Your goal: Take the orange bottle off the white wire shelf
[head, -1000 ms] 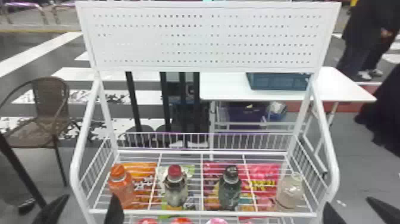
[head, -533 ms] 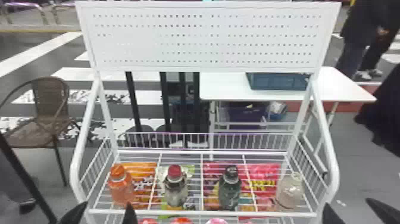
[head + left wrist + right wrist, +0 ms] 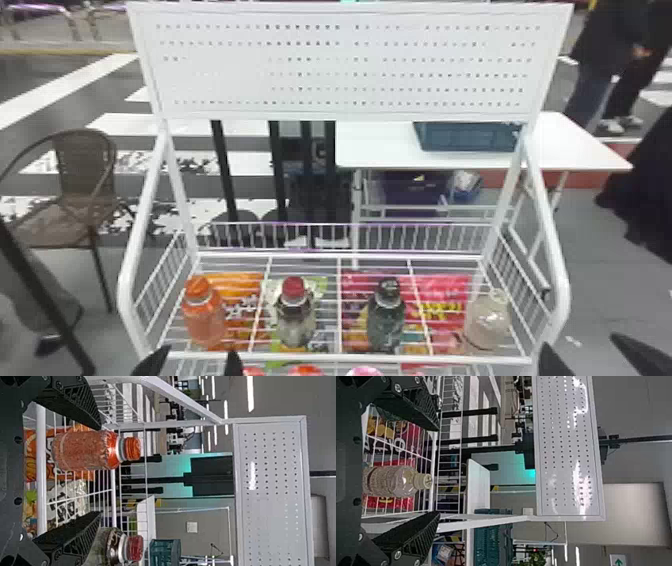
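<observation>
In the head view my left gripper [image 3: 194, 364] stands open at the bottom edge, by the front rail of the white wire shelf [image 3: 320, 357]. The orange bottle [image 3: 204, 320] stands upright at the shelf's left end, just beyond those fingers. In the left wrist view the open left gripper [image 3: 100, 470] has the orange bottle [image 3: 85, 450] between and beyond its spread fingers, nearer one of them, not clamped. My right gripper [image 3: 580, 345] waits at the bottom right in the head view; in the right wrist view the right gripper [image 3: 440, 471] is open, facing a clear bottle [image 3: 395, 481].
A red-capped bottle [image 3: 295, 315] stands right of the orange one, then a dark bottle [image 3: 386, 315] and the pale clear bottle [image 3: 487, 320]. Colourful packets lie below the wires. Side rails and a perforated panel [image 3: 350, 65] frame the shelf. Behind it stands a white table [image 3: 380, 150].
My left gripper has shifted right in the head view, toward the front of the orange bottle. The right gripper and the bottles have stayed put.
</observation>
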